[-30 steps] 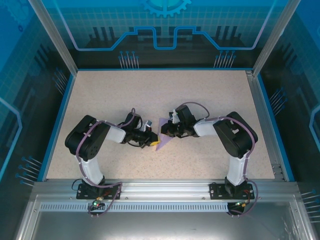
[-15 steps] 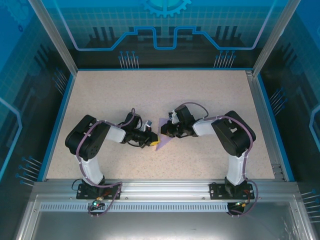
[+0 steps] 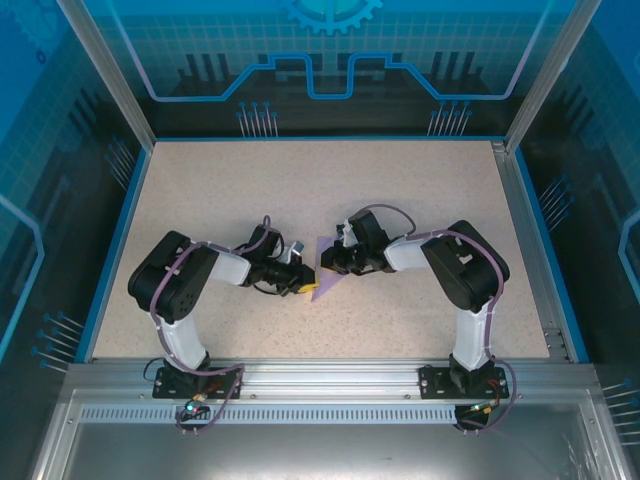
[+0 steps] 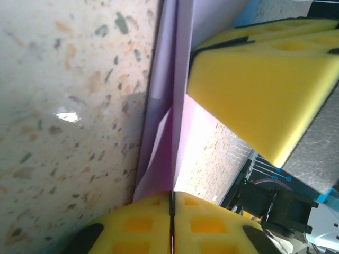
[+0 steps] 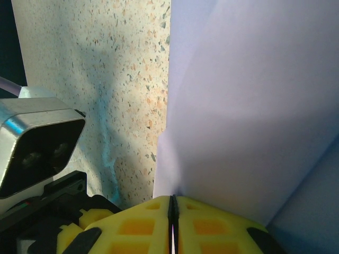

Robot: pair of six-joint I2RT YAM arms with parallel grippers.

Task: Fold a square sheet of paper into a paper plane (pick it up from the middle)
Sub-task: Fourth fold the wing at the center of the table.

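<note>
My left gripper (image 4: 171,203) and right gripper (image 5: 172,206) each pinch the folded lavender sheet (image 3: 328,282), pads closed. Overhead, they hide its 9 and 3 o'clock edges; creases unreadable.

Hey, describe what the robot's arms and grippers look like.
The left arm and right arm have bulky black joints and white links, with mauve cables looped along them. The left gripper and right gripper carry yellow foam pads with square recesses.
</note>
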